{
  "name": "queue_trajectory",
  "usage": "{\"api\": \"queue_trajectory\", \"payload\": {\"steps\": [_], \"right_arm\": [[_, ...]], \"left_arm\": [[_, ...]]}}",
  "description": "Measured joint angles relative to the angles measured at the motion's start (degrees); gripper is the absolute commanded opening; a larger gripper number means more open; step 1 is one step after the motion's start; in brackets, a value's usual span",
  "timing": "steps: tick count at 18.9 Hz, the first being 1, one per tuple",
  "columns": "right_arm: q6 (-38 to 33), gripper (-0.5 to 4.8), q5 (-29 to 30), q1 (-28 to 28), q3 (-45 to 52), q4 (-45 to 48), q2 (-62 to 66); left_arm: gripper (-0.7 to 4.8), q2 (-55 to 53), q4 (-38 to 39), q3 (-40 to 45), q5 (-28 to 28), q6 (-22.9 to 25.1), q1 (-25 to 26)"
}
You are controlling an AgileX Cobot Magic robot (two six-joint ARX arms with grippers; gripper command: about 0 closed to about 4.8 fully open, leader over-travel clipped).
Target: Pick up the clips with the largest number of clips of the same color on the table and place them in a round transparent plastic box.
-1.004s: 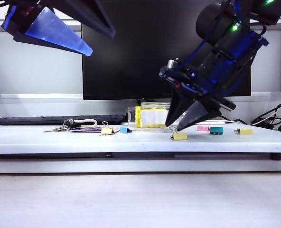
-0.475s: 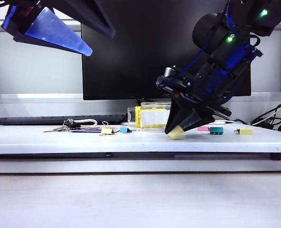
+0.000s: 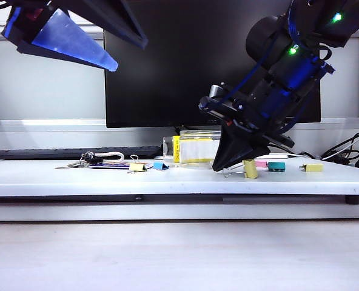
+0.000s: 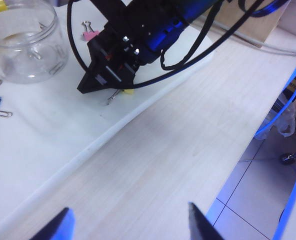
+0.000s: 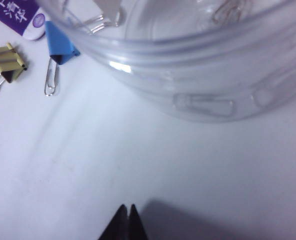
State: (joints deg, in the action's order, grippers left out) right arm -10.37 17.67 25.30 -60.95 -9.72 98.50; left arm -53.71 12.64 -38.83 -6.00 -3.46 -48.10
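The right end effector (image 3: 235, 168), just in front of the round transparent plastic box (image 3: 194, 147), is shut beside a yellow clip (image 3: 250, 168); lift straight, avoiding the box rim. The left end effector (image 4: 128, 225) hangs spread, far from it.

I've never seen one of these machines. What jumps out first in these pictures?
Probably the right gripper, down on the white table in front of a black monitor, shut beside a tipped-up yellow clip. Just behind sits the round transparent plastic box. The left gripper hangs open, high at upper left.

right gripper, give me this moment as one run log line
right gripper: jaws shut, yellow clip at tips, on table | left gripper: open, raised | box: behind
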Motion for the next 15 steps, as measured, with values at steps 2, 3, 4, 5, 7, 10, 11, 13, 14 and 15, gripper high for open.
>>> {"api": "queue_trajectory", "payload": {"steps": [2, 3, 4, 5, 7, 10, 11, 13, 14, 15], "right_arm": [[0.0, 0.97, 0.0, 0.0, 0.0, 0.0, 0.0], [0.0, 0.98, 0.2, -0.1, -0.2, -0.4, 0.0], [0.5, 1.04, 0.2, -0.2, -1.9, -3.1, 0.2], [3.3, 1.30, 0.2, -0.3, -6.1, -8.4, 0.1], [5.6, 1.59, -0.2, -0.2, -10.6, -14.3, -0.4], [11.1, 1.75, -6.1, -0.2, -12.8, -26.6, -5.2], [12.7, 1.82, -7.9, -0.2, -12.8, -29.4, -6.3], [14.6, 1.82, -9.7, -0.2, -12.5, -34.2, -8.1], [14.7, 1.82, -9.2, -0.2, -12.5, -34.8, -8.6], [14.7, 1.82, -8.9, 0.1, -12.6, -35.1, -8.9]], "left_arm": [[3.05, 0.0, 0.1, 0.0, 0.0, 0.0, 0.0], [3.05, 0.0, 0.2, 0.0, 0.0, 0.0, 0.0], [3.05, 0.0, 0.4, 0.0, 0.0, 0.0, 0.0], [3.05, 0.0, 0.4, 0.0, -0.2, 0.0, 0.0], [3.05, 0.0, 0.5, 0.0, -0.3, 0.0, 0.0], [3.05, 0.0, 0.5, 0.0, -0.4, 0.0, 0.0], [3.05, 0.0, 0.5, 0.0, -0.5, 0.2, 0.0], [3.06, 0.0, 0.9, 0.0, -0.5, 0.7, 0.0], [3.06, 0.0, 0.9, 0.0, -0.5, 1.4, 0.0], [3.05, 0.0, 0.9, 0.0, -1.0, 1.8, 0.0]]}}
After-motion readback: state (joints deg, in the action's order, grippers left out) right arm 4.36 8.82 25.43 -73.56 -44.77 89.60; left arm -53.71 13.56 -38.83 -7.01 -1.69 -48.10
